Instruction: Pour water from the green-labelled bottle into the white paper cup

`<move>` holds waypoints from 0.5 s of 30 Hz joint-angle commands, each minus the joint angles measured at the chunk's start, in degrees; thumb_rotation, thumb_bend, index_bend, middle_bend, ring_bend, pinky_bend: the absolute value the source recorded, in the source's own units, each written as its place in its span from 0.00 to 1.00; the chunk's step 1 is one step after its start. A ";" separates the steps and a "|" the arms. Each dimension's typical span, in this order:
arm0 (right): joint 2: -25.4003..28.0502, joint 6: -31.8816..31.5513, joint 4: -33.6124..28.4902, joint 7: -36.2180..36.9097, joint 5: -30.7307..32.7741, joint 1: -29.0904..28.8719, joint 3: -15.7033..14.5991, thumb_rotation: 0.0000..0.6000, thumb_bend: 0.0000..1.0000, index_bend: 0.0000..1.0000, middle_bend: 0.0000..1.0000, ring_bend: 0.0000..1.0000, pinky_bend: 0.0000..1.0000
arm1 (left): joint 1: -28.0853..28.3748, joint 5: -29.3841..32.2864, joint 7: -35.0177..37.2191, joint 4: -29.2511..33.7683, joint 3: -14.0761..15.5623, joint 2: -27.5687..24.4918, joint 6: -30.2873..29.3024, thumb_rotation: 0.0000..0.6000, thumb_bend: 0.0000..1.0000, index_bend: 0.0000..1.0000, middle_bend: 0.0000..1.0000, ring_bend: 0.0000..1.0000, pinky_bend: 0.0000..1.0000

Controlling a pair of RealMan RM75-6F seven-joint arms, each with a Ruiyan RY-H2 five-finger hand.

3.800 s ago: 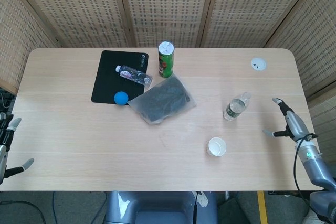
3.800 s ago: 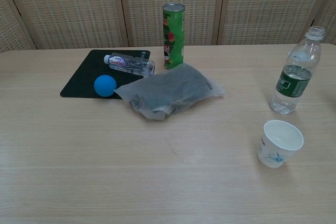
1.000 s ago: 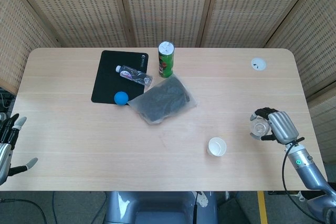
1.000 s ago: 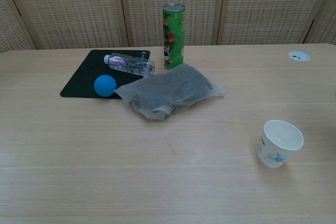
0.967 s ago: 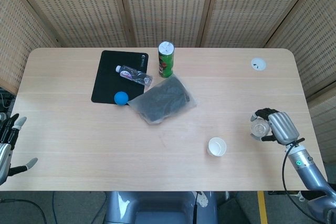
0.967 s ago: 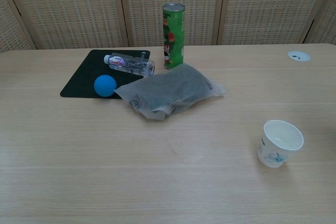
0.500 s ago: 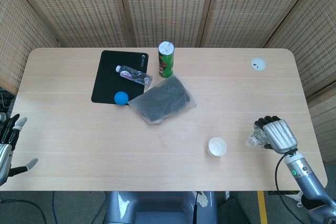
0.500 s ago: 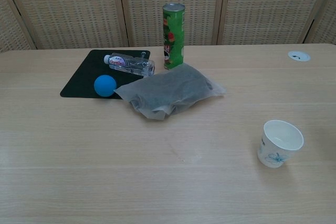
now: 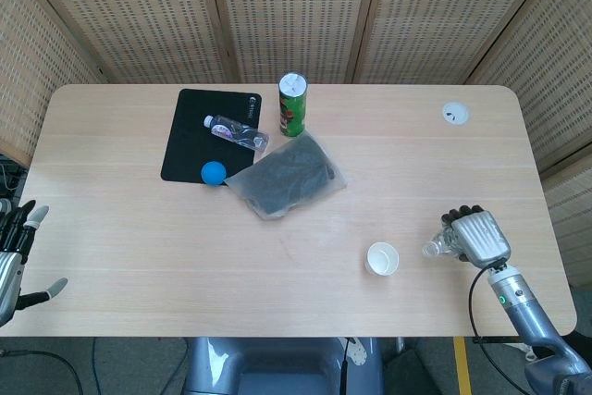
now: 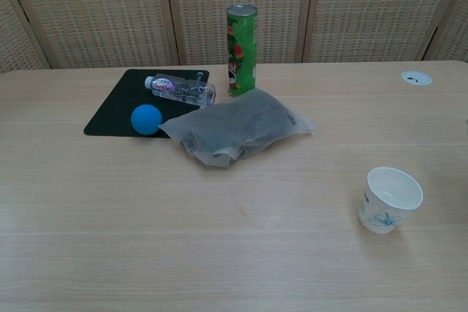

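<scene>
- The left hand point(image 9: 17, 261) hangs off the near left corner of the light wooden table point(image 9: 139, 247), with fingers spread and nothing in it.
- The right hand point(image 9: 475, 237) is at the near right, above the table, with its fingers wrapped around the clear plastic bottle with the green label point(image 9: 433, 248). Only the neck and mouth of the bottle stick out from the hand, and they point left toward the cup. The label itself is hidden.
- The small white paper cup point(image 9: 380, 258) stands upright just to the left of the bottle mouth, apart from it. In the chest view the cup point(image 10: 390, 199) shows a blue print on its wall. If there is water inside, I cannot tell.
- Bare table lies between the cup and the near edge, and also to the left of the cup.
- Further away, near the middle, lies a grey bag in clear plastic point(image 9: 287, 174).
- Behind it on the left is a black flat mat point(image 9: 190, 141) with a blue ball point(image 9: 214, 172) and a small clear bottle lying on its side point(image 9: 236, 131).
- A tall green snack can point(image 9: 292, 105) stands upright beside the mat.
- A small white round disc point(image 9: 454, 114) sits far right, near the back edge.
</scene>
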State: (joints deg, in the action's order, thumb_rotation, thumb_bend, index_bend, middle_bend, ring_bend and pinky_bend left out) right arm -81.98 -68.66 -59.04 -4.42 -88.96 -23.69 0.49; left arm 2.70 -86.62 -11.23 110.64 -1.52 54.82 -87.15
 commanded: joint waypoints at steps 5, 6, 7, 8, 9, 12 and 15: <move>-1.61 -0.83 1.72 -6.38 -0.26 0.14 0.02 1.00 0.34 0.53 0.57 0.38 0.45 | -0.05 -0.14 -0.23 0.04 0.14 0.11 0.00 1.00 0.12 0.00 0.00 0.00 0.00; -1.69 -0.88 1.72 -6.82 -0.33 0.11 0.01 1.00 0.34 0.53 0.57 0.39 0.45 | -0.05 -0.14 -0.26 0.04 0.14 0.13 0.00 1.00 0.12 0.00 0.00 0.00 0.00; -1.82 -1.01 1.73 -7.53 -0.43 0.08 0.02 1.00 0.34 0.53 0.57 0.39 0.45 | -0.04 -0.13 -0.32 0.03 0.14 0.15 0.02 1.00 0.12 0.00 0.00 0.00 0.00; -1.92 -1.12 1.77 -8.05 -0.53 0.04 0.03 1.00 0.34 0.53 0.57 0.39 0.46 | -0.02 -0.13 -0.37 0.03 0.15 0.17 0.06 1.00 0.12 0.00 0.00 0.00 0.00; -2.02 -1.24 1.80 -8.57 -0.62 0.01 0.04 1.00 0.34 0.53 0.57 0.39 0.46 | 0.00 -0.13 -0.41 0.05 0.16 0.18 0.10 1.00 0.12 0.00 0.00 0.00 0.00; -2.44 -1.10 1.08 -10.26 -0.45 -0.18 0.29 1.00 0.34 0.53 0.57 0.39 0.46 | 0.05 -0.11 -0.58 0.02 0.19 0.27 0.22 1.00 0.12 0.00 0.00 0.00 0.00; -2.52 -0.62 0.21 -11.89 0.14 -0.35 0.68 1.00 0.34 0.53 0.57 0.39 0.46 | 0.09 0.08 -0.56 0.06 0.12 0.24 0.30 1.00 0.12 0.00 0.00 0.00 0.00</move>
State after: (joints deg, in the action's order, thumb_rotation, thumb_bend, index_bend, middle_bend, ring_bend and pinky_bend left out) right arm -84.39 -69.49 -58.44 -15.83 -89.08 -23.94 0.97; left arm 2.79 -86.53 -11.79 110.70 -1.41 55.07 -86.85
